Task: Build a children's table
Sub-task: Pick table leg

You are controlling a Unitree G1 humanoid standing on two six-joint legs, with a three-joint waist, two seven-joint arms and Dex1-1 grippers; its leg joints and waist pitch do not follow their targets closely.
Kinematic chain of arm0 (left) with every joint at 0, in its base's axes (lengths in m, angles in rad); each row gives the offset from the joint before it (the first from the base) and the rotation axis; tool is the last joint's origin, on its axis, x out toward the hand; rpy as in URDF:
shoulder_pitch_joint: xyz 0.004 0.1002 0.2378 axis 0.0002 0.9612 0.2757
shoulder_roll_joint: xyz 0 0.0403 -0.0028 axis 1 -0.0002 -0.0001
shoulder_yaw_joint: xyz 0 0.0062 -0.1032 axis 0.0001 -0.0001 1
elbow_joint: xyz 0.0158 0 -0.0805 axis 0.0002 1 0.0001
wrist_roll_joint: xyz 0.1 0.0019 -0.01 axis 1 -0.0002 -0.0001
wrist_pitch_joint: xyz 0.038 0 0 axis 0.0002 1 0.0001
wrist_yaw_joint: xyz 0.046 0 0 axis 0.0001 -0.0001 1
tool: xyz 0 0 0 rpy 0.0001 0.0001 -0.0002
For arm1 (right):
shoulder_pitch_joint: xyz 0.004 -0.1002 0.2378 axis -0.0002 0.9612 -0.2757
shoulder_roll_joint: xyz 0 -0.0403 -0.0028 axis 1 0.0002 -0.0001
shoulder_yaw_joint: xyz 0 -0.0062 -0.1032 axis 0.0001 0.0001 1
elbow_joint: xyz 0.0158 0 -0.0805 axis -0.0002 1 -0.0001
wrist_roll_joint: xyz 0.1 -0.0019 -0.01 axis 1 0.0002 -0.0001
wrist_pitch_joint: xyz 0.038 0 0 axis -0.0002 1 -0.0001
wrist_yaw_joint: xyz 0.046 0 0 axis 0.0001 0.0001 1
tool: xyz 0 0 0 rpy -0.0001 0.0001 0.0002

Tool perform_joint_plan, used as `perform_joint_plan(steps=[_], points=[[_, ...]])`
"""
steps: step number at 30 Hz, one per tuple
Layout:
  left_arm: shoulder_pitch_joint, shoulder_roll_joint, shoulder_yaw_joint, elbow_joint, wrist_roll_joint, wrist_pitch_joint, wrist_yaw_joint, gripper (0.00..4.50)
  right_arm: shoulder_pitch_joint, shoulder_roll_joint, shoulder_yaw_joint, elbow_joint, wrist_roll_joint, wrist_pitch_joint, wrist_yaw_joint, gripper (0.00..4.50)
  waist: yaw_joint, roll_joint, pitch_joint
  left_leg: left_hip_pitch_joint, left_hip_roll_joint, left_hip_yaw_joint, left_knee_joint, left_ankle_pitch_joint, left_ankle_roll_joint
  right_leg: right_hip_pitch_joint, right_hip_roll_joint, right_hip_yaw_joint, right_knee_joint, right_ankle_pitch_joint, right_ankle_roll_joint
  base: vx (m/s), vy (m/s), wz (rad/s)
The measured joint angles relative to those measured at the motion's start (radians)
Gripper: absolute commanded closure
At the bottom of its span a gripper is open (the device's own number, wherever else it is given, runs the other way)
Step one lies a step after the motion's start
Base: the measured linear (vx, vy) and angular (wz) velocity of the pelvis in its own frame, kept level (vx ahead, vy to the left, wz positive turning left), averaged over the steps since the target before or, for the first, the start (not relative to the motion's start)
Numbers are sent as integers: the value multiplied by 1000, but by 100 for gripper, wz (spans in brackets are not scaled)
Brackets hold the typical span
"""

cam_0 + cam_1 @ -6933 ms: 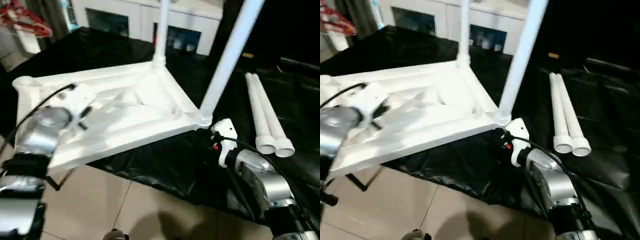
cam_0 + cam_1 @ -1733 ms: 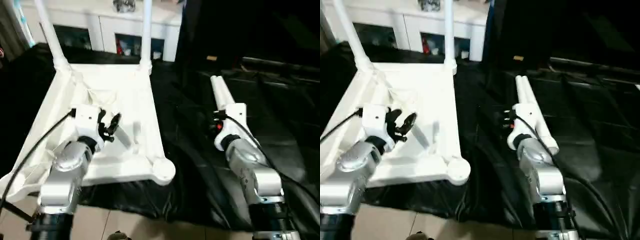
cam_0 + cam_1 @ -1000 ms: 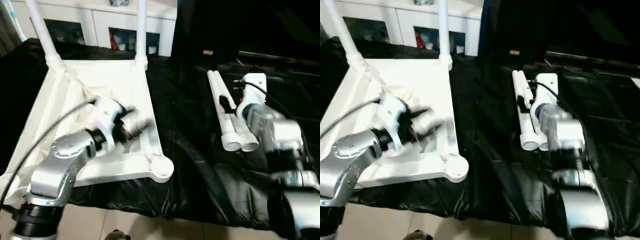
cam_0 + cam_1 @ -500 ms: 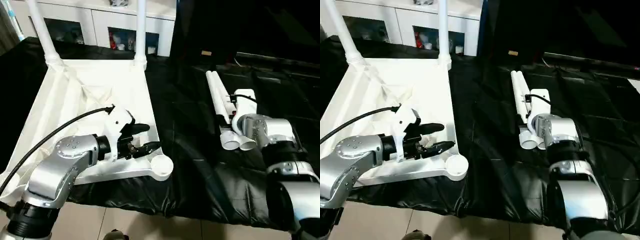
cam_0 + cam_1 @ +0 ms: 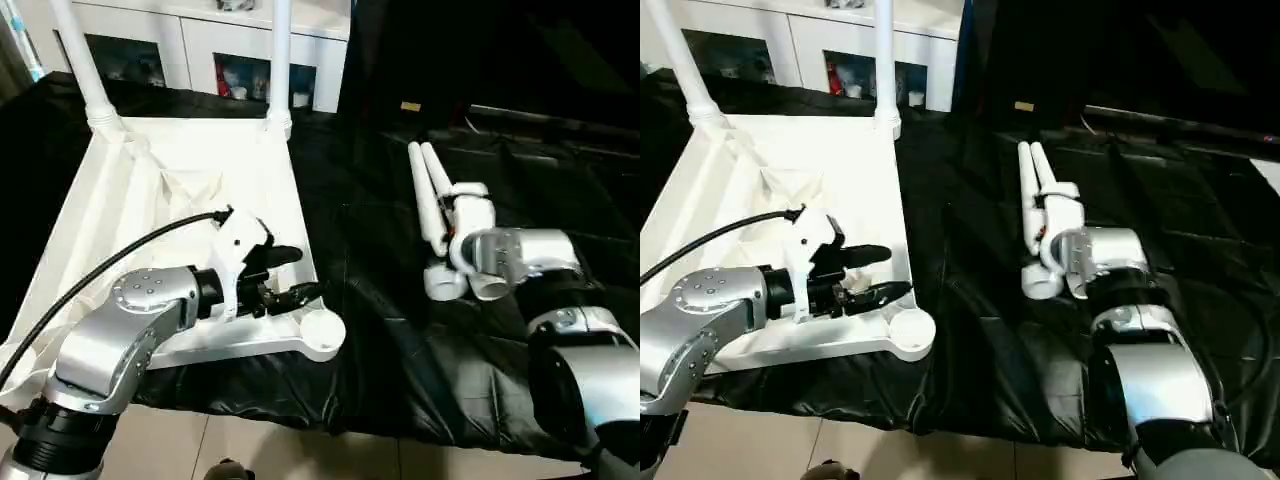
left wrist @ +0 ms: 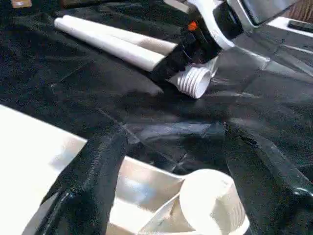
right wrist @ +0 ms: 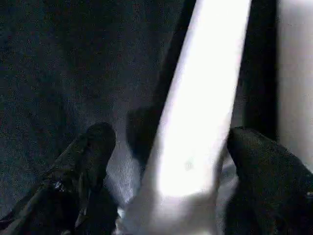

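The children's table top point(image 5: 160, 200) lies upside down on black cloth, white and ribbed. Two legs point(image 5: 85, 70) stand in its far corner sockets. My left gripper point(image 5: 309, 272) hovers open just above the near right rim, beside the round corner socket point(image 5: 322, 328), which holds no leg. Two loose white legs point(image 5: 428, 195) lie side by side on the cloth to the right. My right gripper point(image 7: 172, 137) is at their near ends, open, its black fingers point(image 7: 93, 147) on either side of one leg point(image 7: 210, 73).
A white glass-door cabinet point(image 5: 200, 55) stands behind the table top. The black cloth point(image 5: 380, 380) hangs over the near edge onto a tiled floor point(image 5: 300, 455). A black cable point(image 5: 130, 250) arcs from my left wrist over the top.
My right gripper has moved over the loose legs' near ends, which shifted slightly left. My left gripper swung toward the near right socket and now holds still.
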Motion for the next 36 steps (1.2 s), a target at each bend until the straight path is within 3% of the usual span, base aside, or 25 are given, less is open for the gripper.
perform_joint_plan(steps=[9, 16, 24, 29, 33, 34, 36], points=[[-1, 4, 0, -2, 5, 11, 9, 90, -36, 1, -6, 118, -2, -18, 23, 42, 0, -2, 0, 0, 0, 0, 0, 0, 0, 0, 0, 0, 0, 1, -1, 0, 0, 0], [-15, 12, 1, 22, 20, -10, 11, 76, -46, 3, -15, 165, -4, -53, 10, 94, 1, -1, 0, 0, 1, 0, 0, 1, -1, 0, 0, 0, 0, 1, -2, 0, 0, 0], [-96, -48, -4, 137, 49, -63, 39, 76, -28, 3, -90, 167, 48, -109, 18, 169, 2, 8, 3, 0, 1, 0, 1, 1, -2, 1, 0, -1, 0, 3, -3, 0, 0, 0], [-172, -143, 14, 227, 50, -80, 121, 76, 16, 2, -135, 130, 86, -169, 44, 189, 4, 11, 3, 1, 1, 0, 1, 2, -2, 1, 0, -1, 0, 3, -4, 0, 0, 0], [-248, -255, 69, 333, 48, -89, 236, 76, 67, 23, -191, 82, 135, -247, 58, 209, 6, 17, 2, 2, 1, 0, 1, 2, -1, 2, 0, -1, 0, 4, -5, 0, 0, 0], [-260, -291, 88, 353, 33, -81, 252, 47, 94, 31, -206, 56, 154, -276, 74, 224, 6, 19, 1, 2, 1, 0, 1, 2, 0, 2, 0, -1, 0, 4, -5, 0, 0, 0], [-280, -329, 103, 384, 8, -66, 275, 40, 123, 44, -221, 22, 174, -304, 89, 237, 6, 20, 1, 1, 1, 0, 1, 3, 0, 2, 0, -1, 0, 4, -5, 0, 0, 0]])
